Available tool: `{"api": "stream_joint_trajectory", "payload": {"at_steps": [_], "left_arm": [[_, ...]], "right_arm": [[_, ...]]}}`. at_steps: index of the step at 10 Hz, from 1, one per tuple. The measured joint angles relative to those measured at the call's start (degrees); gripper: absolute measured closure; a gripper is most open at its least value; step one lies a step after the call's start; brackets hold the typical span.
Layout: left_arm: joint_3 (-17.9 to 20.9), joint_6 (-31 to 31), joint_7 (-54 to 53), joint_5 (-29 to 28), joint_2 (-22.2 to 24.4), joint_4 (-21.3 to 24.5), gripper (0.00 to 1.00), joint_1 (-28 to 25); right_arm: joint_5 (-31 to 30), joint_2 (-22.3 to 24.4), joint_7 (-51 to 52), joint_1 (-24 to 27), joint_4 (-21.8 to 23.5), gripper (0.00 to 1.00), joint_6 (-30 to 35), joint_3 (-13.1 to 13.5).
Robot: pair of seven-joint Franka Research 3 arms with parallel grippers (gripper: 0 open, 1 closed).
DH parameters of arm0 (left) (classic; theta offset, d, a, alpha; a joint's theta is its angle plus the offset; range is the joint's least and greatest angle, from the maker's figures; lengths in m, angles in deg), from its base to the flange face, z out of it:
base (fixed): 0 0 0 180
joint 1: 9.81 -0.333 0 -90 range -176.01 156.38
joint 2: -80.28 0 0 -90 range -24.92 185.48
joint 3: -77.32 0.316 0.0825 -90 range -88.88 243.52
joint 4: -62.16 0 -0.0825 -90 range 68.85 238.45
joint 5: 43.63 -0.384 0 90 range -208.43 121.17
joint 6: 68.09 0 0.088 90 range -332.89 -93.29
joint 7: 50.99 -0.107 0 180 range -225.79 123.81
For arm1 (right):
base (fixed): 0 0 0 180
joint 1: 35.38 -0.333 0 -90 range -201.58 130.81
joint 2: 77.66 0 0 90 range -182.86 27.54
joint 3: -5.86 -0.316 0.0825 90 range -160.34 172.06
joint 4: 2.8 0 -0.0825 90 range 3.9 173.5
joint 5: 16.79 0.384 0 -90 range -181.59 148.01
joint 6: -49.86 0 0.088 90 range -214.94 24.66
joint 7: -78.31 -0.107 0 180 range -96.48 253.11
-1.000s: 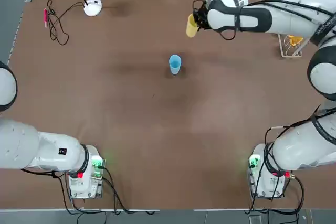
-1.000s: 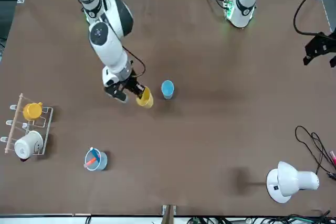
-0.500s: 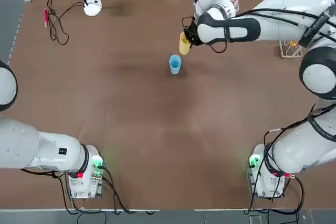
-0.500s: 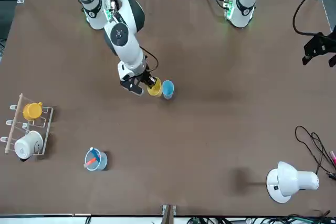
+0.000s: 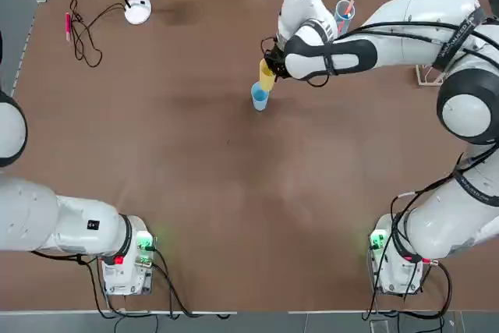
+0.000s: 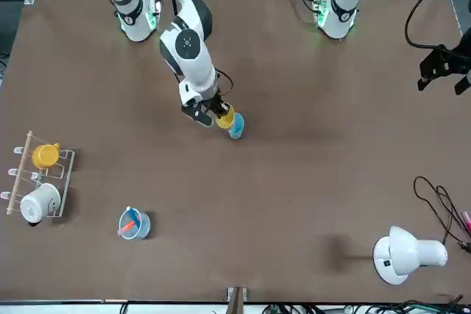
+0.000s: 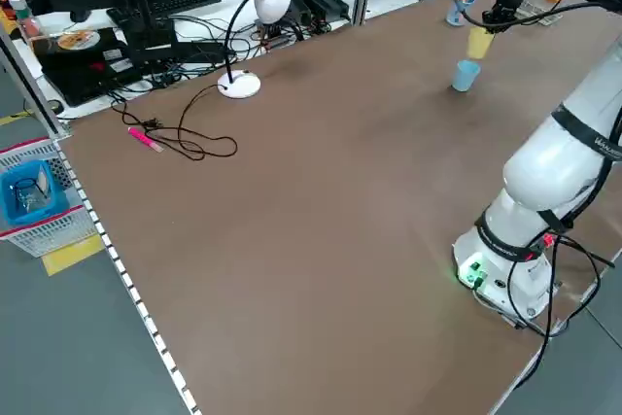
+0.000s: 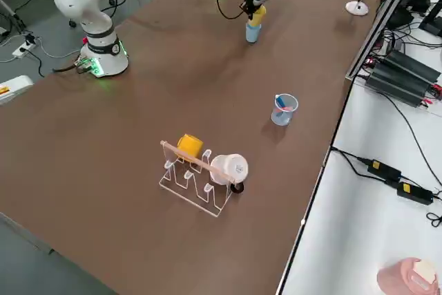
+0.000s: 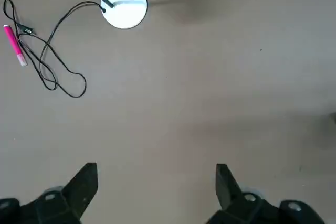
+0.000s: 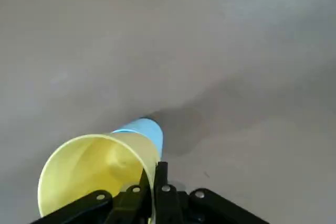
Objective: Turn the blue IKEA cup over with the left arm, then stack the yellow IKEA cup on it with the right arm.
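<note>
The blue IKEA cup [image 5: 260, 97] stands on the tabletop [image 5: 195, 161] near the middle of its far half, upright, mouth up. Just above and slightly beyond it hangs the yellow IKEA cup [image 5: 267, 76], tilted, its open mouth facing the wrist camera [image 10: 97, 174]. The right tool [image 6: 213, 115] is pressed together on the yellow cup's wall, pinching the rim between its fingers.

The step in hand appears to be the stacking. To do it well, the yellow cup should be brought level and centred over the blue one before it goes down; a tilted approach would likely catch an edge and tip the light blue tumbler. The descent should be slow and straight, and the pinch let go only once the yellow cup sits squarely, so neither cup is dragged sideways.

The left tool [image 9: 156, 190] hangs spread wide and empty over bare tabletop, well apart from the cups, near a white desk lamp [image 9: 126, 9] and a pink pen [image 9: 14, 45].
</note>
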Motion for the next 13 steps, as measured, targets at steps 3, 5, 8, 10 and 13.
{"api": "stream_joint_trajectory", "payload": {"at_steps": [3,5,8,10,13], "left_arm": [[0.0,0.0,0.0,0.0,0.0,0.0,0.01,0.0],[0.0,0.0,0.0,0.0,0.0,0.0,0.01,0.0],[0.0,0.0,0.0,0.0,0.0,0.0,0.01,0.0],[0.0,0.0,0.0,0.0,0.0,0.0,0.01,-0.1],[0.0,0.0,0.0,0.0,0.0,0.0,0.01,-0.1]], "right_arm": [[-2.7,-1.7,-2.5,-0.2,-1.0,0.96,0.1,-0.2],[-5.8,-4.0,-5.2,-0.4,-1.7,0.96,-0.3,-0.2],[-5.8,-4.6,-5.3,-0.5,-2.8,0.96,0.0,-0.3],[-5.8,-4.9,-6.1,-0.5,-3.1,0.96,0.1,-0.3],[-5.8,-5.0,-8.3,-1.2,-3.1,0.96,0.2,-1.5]]}}
